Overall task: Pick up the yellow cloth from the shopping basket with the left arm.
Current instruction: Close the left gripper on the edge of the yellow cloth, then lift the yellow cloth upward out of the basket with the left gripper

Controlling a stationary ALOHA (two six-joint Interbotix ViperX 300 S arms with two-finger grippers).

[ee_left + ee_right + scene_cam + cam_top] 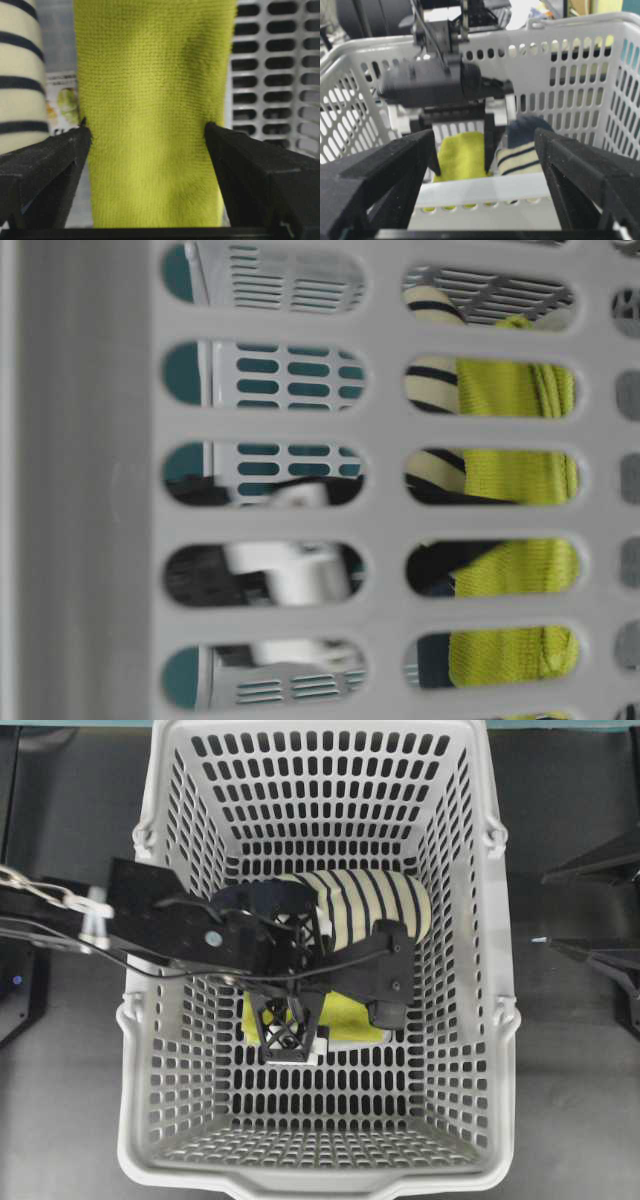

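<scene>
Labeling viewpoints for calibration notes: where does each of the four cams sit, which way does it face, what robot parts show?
Overhead: above, looking straight down into the shopping basket; left arm, open left gripper over the yellow cloth.
Table-level: against the basket wall, peering through slots at cloth and striped slipper.
Left wrist: faces down at the cloth between its open fingers.
Right wrist: outside the basket, facing it; right gripper open.
All four share the cloth.
</scene>
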